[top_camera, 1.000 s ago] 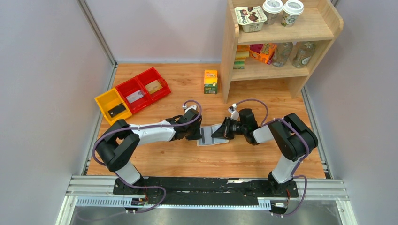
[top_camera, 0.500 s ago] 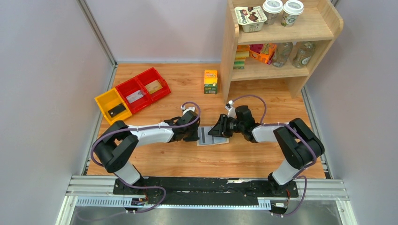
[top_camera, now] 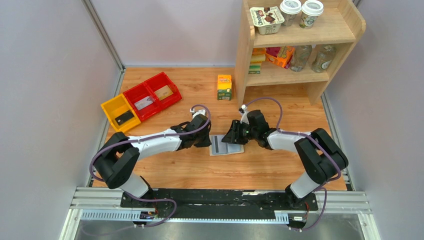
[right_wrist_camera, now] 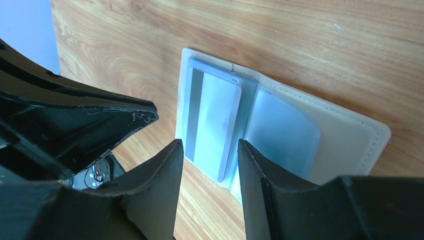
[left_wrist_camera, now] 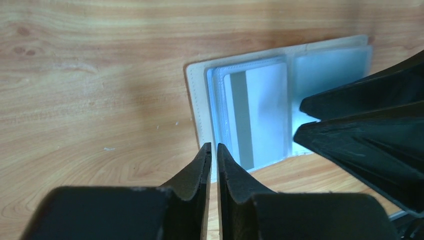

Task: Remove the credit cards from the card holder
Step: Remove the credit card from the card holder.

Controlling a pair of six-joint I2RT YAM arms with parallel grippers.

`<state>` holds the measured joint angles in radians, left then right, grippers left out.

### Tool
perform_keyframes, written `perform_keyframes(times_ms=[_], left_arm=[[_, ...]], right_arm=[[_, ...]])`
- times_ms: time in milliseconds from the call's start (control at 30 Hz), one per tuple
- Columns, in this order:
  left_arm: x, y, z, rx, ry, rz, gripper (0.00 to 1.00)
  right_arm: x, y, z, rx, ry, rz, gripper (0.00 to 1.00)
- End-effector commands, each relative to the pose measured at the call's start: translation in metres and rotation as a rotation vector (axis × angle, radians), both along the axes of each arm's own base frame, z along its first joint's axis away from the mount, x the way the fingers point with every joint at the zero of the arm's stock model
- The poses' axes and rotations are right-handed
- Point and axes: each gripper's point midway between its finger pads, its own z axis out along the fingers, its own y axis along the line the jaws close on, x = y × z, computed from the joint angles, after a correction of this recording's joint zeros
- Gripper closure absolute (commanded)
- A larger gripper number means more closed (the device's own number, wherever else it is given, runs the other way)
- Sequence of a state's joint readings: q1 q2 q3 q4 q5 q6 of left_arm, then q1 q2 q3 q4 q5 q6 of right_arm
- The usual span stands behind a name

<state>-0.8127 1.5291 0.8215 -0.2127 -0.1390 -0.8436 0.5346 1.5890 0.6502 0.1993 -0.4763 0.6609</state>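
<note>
On the counter point(top_camera: 190, 170), midway between our two arms, the card holder point(top_camera: 234, 148) lies spread flat, its light blue inside facing up and its beige edge showing around it. One credit card point(top_camera: 219, 144), pale with a dark stripe along one side, sits in the clear sleeve of the half nearer our left arm; the other half shows only a cloudy sleeve.

Our left pincer point(top_camera: 207, 141) is at the edge of the card's half, its jaws parted by no more than a thin slit with nothing between them. Our right pincer point(top_camera: 226, 142) reaches in from the opposite side, jaws moderately apart and empty, one finger on each side of the card's end in its wrist view point(right_wrist_camera: 210, 145). We cannot tell whether either pincer touches the holder.

Well off to the far left stand a yellow bin point(top_camera: 106, 107) and a red bin point(top_camera: 159, 75) side by side, each compartment holding a flat card-like piece. A small yellow-and-green carton point(top_camera: 224, 87) stands upright further back, just beside a wooden shelf point(top_camera: 245, 50) with cups and bottles on it.
</note>
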Motion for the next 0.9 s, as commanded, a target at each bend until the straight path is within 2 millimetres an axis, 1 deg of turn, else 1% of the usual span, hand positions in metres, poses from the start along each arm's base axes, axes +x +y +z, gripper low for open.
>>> perform_keyframes(times_ms=[0, 100, 233, 500, 600, 700, 800, 867], left_arm=[[0.020, -0.016, 0.017, -0.052, -0.044, -0.011, 0.84], [0.018, -0.022, 0.008, -0.067, -0.017, -0.024, 0.84], [0.014, -0.020, -0.008, -0.054, 0.017, -0.025, 0.85], [0.004, -0.016, -0.034, -0.033, 0.071, -0.029, 0.93], [0.002, -0.016, -0.041, -0.020, 0.087, -0.036, 0.97], [0.001, -0.013, -0.046, 0.003, 0.099, -0.038, 0.99], [-0.001, -0.011, -0.052, 0.018, 0.111, -0.036, 1.00], [-0.002, -0.010, -0.053, 0.023, 0.116, -0.036, 1.00]], right_arm=[[0.010, 0.008, 0.006, 0.014, -0.031, 0.018, 0.53], [0.006, 0.011, 0.006, 0.027, -0.026, 0.032, 0.53], [0.004, 0.014, 0.006, 0.049, -0.019, 0.052, 0.54], [-0.005, 0.025, 0.011, 0.129, 0.018, 0.115, 0.57], [-0.012, 0.027, 0.017, 0.160, 0.020, 0.135, 0.59], [-0.017, 0.027, 0.027, 0.186, 0.004, 0.153, 0.61], [-0.017, 0.027, 0.038, 0.206, -0.023, 0.149, 0.62], [-0.013, 0.024, 0.037, 0.181, -0.028, 0.113, 0.62]])
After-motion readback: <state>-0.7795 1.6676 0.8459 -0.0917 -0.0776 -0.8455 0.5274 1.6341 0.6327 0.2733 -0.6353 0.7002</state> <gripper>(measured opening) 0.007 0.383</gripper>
